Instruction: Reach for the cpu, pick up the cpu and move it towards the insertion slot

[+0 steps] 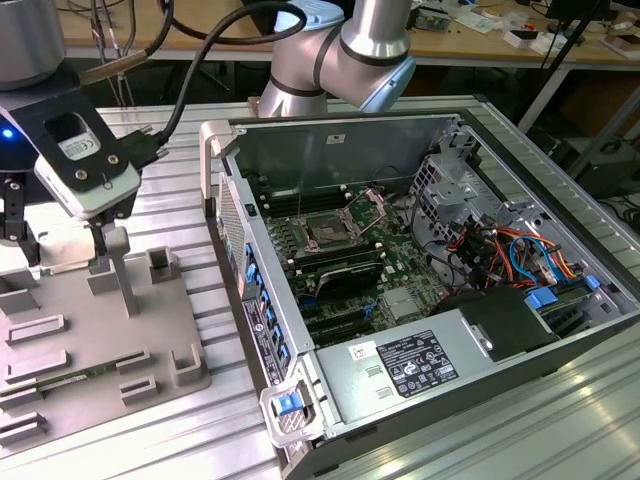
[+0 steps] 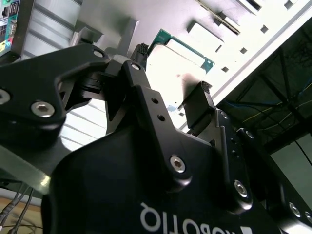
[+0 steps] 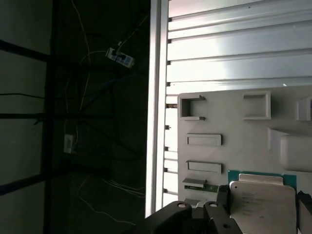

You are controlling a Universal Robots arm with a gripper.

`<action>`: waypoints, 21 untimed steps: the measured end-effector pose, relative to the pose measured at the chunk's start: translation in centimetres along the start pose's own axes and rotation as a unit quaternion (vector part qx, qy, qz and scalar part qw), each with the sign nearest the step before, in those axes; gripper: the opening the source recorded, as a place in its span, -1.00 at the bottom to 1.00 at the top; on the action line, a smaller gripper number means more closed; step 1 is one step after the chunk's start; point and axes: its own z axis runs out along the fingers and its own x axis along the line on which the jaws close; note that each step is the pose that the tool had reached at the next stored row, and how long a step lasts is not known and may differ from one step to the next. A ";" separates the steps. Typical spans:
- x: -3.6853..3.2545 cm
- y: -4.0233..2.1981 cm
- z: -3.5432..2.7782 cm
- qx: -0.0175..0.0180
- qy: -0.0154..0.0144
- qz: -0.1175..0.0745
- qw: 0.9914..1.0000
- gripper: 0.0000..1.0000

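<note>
One chip (image 3: 263,209) is held above the grey tray (image 3: 224,126), pale metal top up, with its green rim (image 2: 187,48) showing in the second wrist view. My gripper (image 3: 263,195) is holding it up, framing two opposite sides and leaving the other two edges free. I am clamping it.

In the first wrist view the tray is showing two slim oblong pockets (image 3: 204,140) near the chip and several square pockets (image 3: 256,105) farther off. The tray's edge is running close to the edge of the ribbed metal table (image 3: 234,58), with a dark drop beyond.

In the exterior view a bare strip of table is lying between the tray and one open computer case (image 1: 330,140) on the exterior view's right. The case's side wall (image 1: 250,290) is standing between the tray and the one socket (image 1: 328,230). The socket is facing upward with its dark centre uncovered, well apart from the chip, and open air is lying above it. My arm (image 1: 340,50) is reaching over from behind the case.
</note>
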 end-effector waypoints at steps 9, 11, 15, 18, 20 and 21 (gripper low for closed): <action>0.08 -0.01 -2.93 0.000 0.000 0.000 1.000 0.09; 0.09 -0.01 -3.40 0.000 0.000 0.000 1.000 0.09; 0.12 -0.01 -4.41 0.000 0.000 0.000 1.000 0.09; 0.12 -0.01 -4.43 -0.001 0.000 0.000 1.000 0.09; 0.12 -0.01 -4.43 -0.003 0.000 0.000 1.000 0.09; 0.12 -0.01 -4.42 -0.004 0.000 0.000 1.000 0.09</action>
